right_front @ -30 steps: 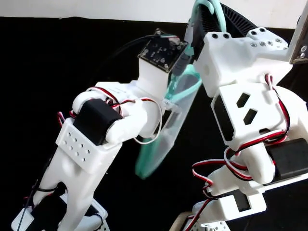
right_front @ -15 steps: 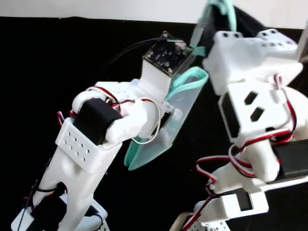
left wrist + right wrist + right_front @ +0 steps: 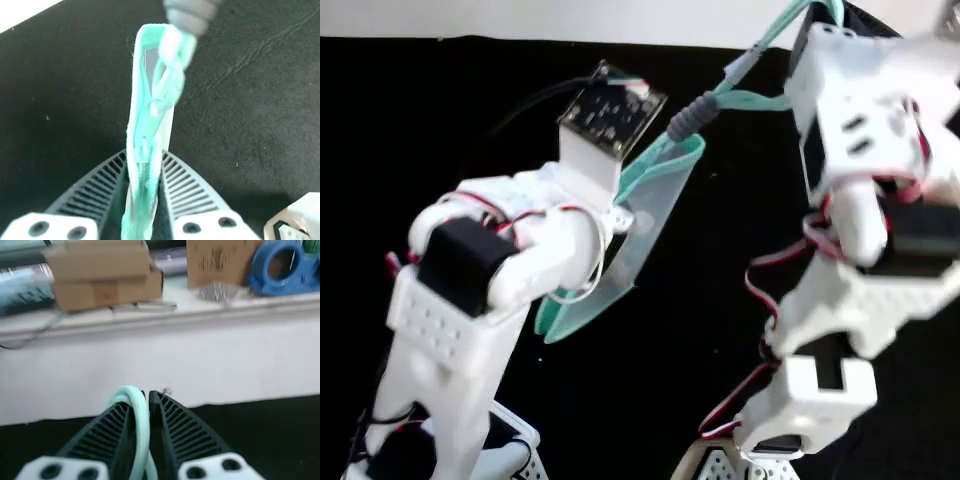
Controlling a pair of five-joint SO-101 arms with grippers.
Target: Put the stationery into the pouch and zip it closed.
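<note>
My left pincer (image 3: 145,156) clamps the pouch (image 3: 642,228); my right pincer (image 3: 148,395), pinching its pull cord (image 3: 752,98), has drawn rightward — zip likely closing.

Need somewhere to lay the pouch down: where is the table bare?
Bare table lies beyond the left arm, and between the two arms, near their bases. It is crowded where the strap runs from the pouch to the right gripper.

one pouch (image 3: 660,200), two arms (image 3: 500,270) (image 3: 860,200), two tools (image 3: 145,165) (image 3: 148,397), one black table (image 3: 440,110).
</note>
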